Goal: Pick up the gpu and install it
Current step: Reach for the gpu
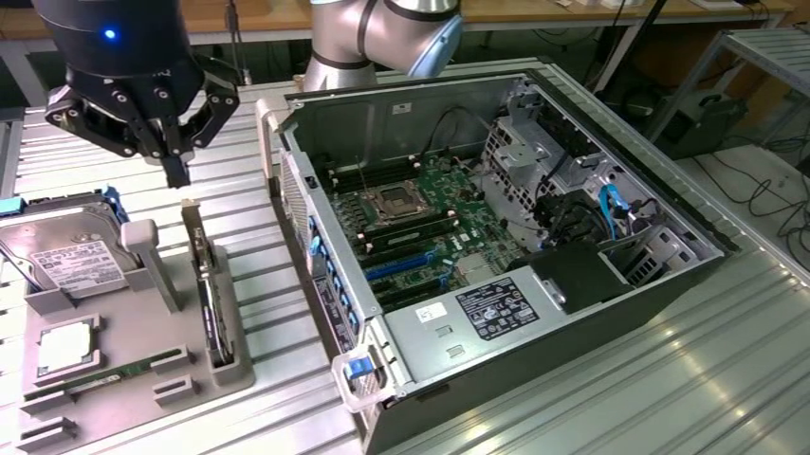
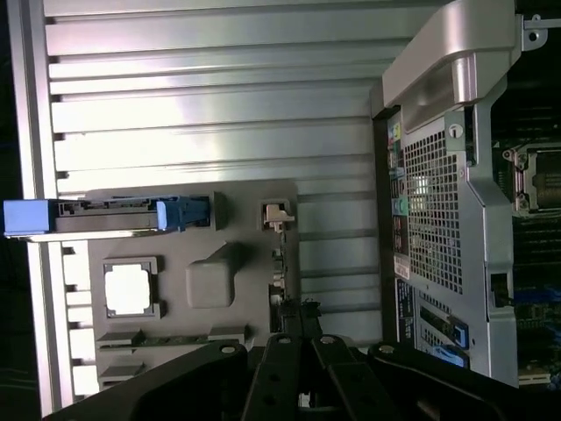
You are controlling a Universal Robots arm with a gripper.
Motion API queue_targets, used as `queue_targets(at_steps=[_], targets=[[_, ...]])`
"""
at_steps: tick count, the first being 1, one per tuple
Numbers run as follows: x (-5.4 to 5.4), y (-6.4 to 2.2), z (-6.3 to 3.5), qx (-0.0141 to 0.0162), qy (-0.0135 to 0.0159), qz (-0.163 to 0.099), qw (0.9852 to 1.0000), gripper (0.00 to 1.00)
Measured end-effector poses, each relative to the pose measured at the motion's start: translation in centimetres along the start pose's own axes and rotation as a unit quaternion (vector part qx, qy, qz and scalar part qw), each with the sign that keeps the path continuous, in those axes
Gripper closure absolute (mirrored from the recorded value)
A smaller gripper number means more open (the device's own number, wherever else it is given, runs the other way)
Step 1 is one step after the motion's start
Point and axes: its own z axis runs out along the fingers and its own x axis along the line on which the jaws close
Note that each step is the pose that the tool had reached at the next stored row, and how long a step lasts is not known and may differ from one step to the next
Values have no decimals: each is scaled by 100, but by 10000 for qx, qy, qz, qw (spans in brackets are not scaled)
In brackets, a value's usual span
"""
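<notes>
The gpu stands on edge in a slot of the grey holder tray, its silver bracket end pointing toward the arm. My gripper hangs high above the card, on the near side of that bracket end, shut with nothing between its fingers and clear of the card. In the wrist view the gpu appears edge-on as a thin line, with the gripper directly over its near end. The open computer case lies at the exterior view's right of the tray, its motherboard and blue expansion slots exposed.
On the tray there are also a hard drive with a white label and blue rails, a processor and a memory stick. The case's drive cage and cables fill its far side. Ribbed metal table surrounds everything.
</notes>
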Motion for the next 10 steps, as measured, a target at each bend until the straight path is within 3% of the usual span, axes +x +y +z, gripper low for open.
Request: queue_targets(at_steps=[5, 10], targets=[[76, -36, 4, -1, 1, -20, 10000, 89], [85, -39, 3, -1, 1, -24, 10000, 89]])
